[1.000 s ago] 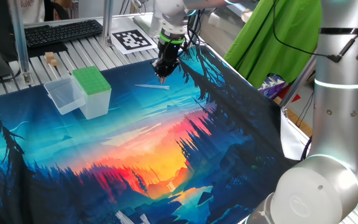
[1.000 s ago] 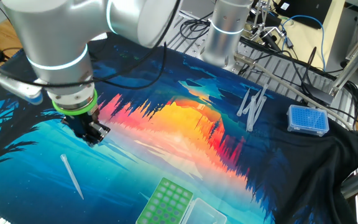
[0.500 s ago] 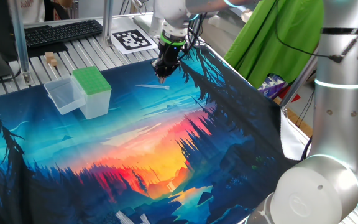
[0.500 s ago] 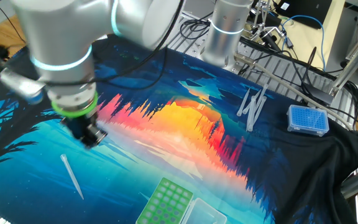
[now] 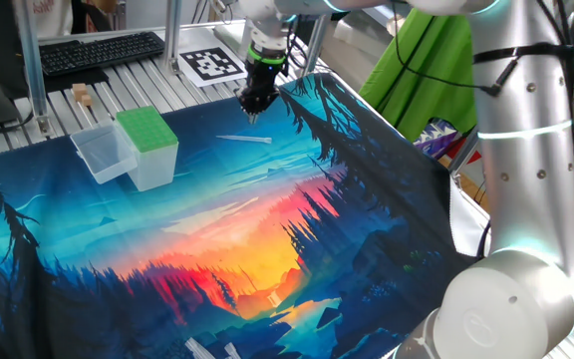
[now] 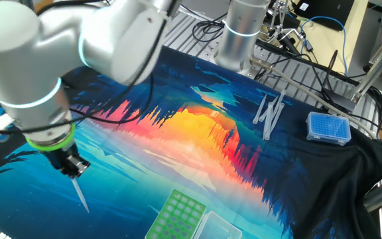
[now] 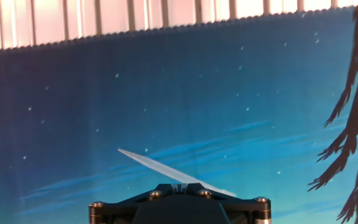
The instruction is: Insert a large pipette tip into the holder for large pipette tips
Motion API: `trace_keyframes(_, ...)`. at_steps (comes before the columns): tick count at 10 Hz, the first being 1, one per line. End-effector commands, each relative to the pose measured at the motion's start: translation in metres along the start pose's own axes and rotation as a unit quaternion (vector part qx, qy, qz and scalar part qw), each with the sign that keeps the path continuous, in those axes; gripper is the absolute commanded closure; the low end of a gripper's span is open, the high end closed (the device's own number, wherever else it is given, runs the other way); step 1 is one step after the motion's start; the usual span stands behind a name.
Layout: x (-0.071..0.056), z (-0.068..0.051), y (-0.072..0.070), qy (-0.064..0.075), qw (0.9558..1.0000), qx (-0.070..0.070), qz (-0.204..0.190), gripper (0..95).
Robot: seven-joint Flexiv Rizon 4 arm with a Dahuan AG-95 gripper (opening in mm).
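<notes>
The large pipette tip (image 5: 244, 139) lies flat on the printed mat, thin and whitish; the hand view shows it slanting (image 7: 160, 165) across just ahead of the fingertips. My gripper (image 5: 251, 113) hangs a little above it, shut with nothing between its jaws. In the other fixed view the gripper (image 6: 76, 168) covers the tip's (image 6: 81, 195) upper end. In the hand view the gripper (image 7: 179, 185) shows its fingers pressed together. The holder for large pipette tips (image 5: 147, 132), with a green perforated top, stands on the mat to the left, apart from the gripper, and shows as the holder (image 6: 177, 216) at the bottom edge.
A clear plastic tub (image 5: 103, 154) touches the holder's left side. Several loose tips (image 6: 268, 113) and a blue tip box (image 6: 328, 127) sit at the mat's other end. A keyboard (image 5: 103, 52), a printed marker tag (image 5: 212, 64) and a small wooden block (image 5: 81, 95) lie beyond the mat's edge.
The arm has swung so that the shut gripper now sits over the lying tip instead of beside it. The tip and holder have not moved.
</notes>
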State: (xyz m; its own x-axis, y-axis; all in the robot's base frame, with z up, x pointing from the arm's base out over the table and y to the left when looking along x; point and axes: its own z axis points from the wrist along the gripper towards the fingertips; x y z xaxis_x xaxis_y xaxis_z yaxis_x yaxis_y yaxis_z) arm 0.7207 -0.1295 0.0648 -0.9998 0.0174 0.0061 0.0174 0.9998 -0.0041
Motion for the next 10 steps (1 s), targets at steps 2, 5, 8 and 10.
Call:
trace_keyframes(2,0.0063,-0.0015,-0.0003,-0.003,0.9911,0.03,-0.129,95.0)
trace_keyframes(5,0.0072,-0.0019,0.0003,0.0,0.9972,0.015,-0.074,95.0)
trace_keyframes(8,0.0083,-0.003,0.0003,-0.004,0.9964,0.0,0.084,95.0)
trace_keyframes(10,0.0091,-0.0038,0.0003,-0.004,0.9829,-0.018,0.183,95.0)
